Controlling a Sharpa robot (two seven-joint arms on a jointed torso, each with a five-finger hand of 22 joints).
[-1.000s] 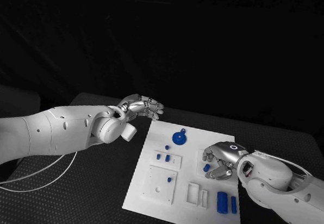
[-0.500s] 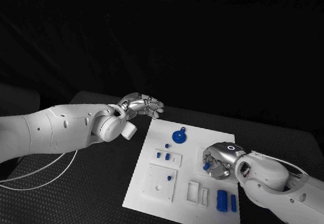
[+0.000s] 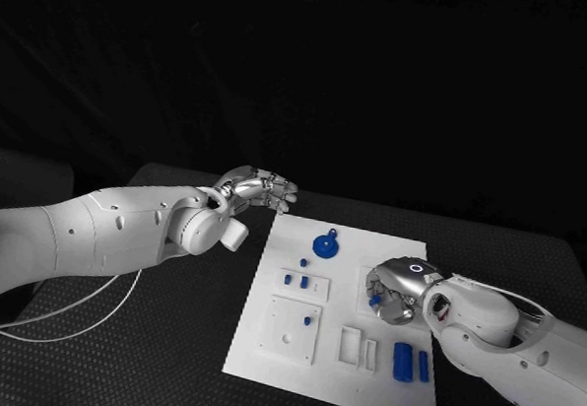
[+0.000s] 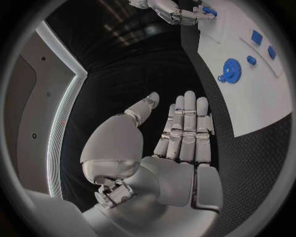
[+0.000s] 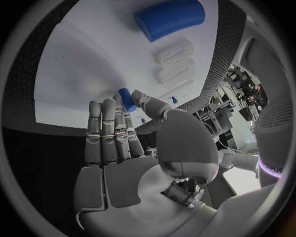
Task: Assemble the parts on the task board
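Your right robot hand [image 3: 395, 292] sits over the right side of the white board [image 3: 375, 396], pinching a small blue peg [image 5: 127, 99] between thumb and fingertips, its other fingers bent. Your left robot hand [image 3: 255, 191] hovers off the board's far left corner above the black surface [image 3: 148, 345], fingers extended together, holding nothing. A blue gear [image 3: 324, 245] lies near the board's far end, and two blue cylinders [image 3: 403, 361] lie near its right edge.
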